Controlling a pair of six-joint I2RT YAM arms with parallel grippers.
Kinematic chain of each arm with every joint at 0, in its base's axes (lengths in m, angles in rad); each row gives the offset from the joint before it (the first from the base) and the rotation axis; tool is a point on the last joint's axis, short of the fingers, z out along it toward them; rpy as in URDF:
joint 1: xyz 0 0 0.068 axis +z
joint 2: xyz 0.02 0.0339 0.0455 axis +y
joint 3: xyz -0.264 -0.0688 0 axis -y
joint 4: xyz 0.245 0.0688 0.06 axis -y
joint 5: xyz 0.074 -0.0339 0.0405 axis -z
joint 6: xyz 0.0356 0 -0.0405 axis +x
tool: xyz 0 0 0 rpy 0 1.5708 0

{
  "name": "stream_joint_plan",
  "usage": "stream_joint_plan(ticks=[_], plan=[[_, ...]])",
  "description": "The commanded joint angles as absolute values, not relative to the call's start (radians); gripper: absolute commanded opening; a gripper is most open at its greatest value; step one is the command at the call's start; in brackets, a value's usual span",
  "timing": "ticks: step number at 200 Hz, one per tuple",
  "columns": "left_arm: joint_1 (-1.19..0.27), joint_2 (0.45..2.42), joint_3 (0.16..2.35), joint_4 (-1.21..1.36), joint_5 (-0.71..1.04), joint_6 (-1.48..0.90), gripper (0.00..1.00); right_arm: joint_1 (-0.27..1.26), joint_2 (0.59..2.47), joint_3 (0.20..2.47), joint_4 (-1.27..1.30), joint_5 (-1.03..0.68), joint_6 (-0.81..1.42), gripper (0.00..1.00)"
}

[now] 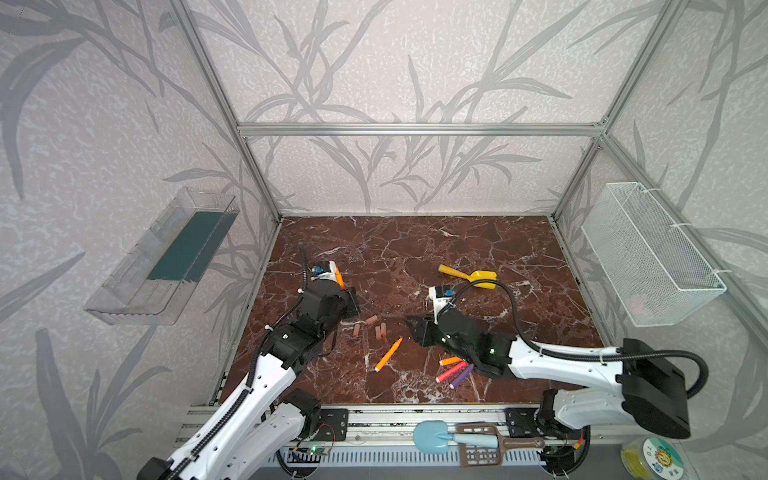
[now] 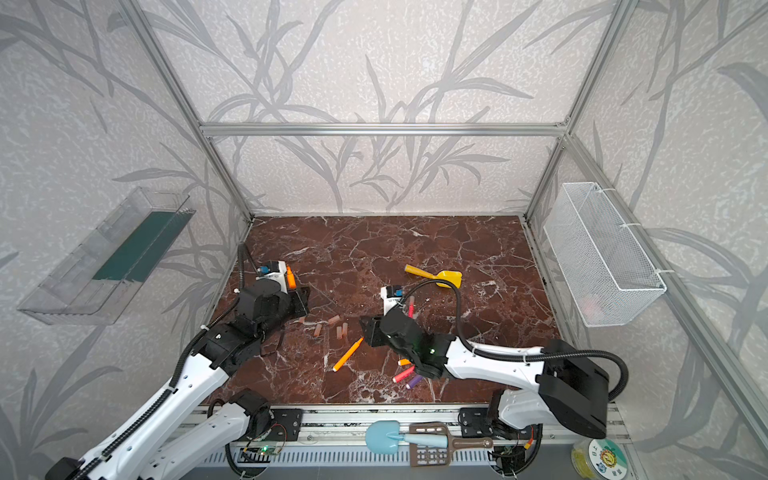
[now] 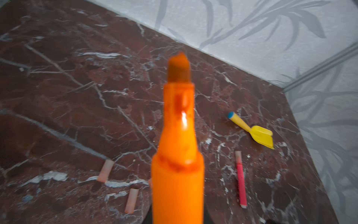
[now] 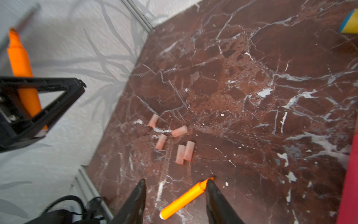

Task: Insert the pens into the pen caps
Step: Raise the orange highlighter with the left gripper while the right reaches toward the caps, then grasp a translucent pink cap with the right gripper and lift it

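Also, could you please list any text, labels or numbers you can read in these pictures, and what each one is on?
Nothing reads clearly.
Tub lid: printed characters beside a cartoon face, too small to read.
Right arm's white mount: dark marks, too blurred.
Held orange pen: no print visible.

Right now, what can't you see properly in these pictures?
Purple pen: in both top views, far end under the right arm.
Red pen: right wrist view, cut off by the edge.
Scoop: same view, only its handle end shows in a corner.
Held orange pen: left wrist view, too close, blurred.
Pinkish blob: in both top views, too faint behind the basket mesh.
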State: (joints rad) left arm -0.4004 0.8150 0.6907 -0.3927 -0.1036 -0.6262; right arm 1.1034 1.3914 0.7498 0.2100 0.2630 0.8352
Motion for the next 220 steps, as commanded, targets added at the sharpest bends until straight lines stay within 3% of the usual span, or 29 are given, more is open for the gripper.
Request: stream_joint_plan(ticks=[1, 28, 96, 220], plan=[[-0.330, 0.783, 0.629, -0.413, -0.147, -0.645, 0.00, 1.107, 1.503, 0.898, -0.045, 0.291, 0.710, 0.47], [-0.328, 0.686, 0.523, -0.326, -0.189, -0.611, 0.00, 1.099, 1.630, 0.983, -0.058, 0.278, 0.661, 0.47], [-0.328, 0.708, 0.509, -0.313, -0.222, -0.579, 0.00, 1.078, 1.887, 1.263, -0.268, 0.201, 0.581, 0.43], [-0.328, 0.684, 0.510, -0.322, -0.204, -0.580, 0.00, 1.077, 2.092, 1.456, -0.364, 0.162, 0.571, 0.37]])
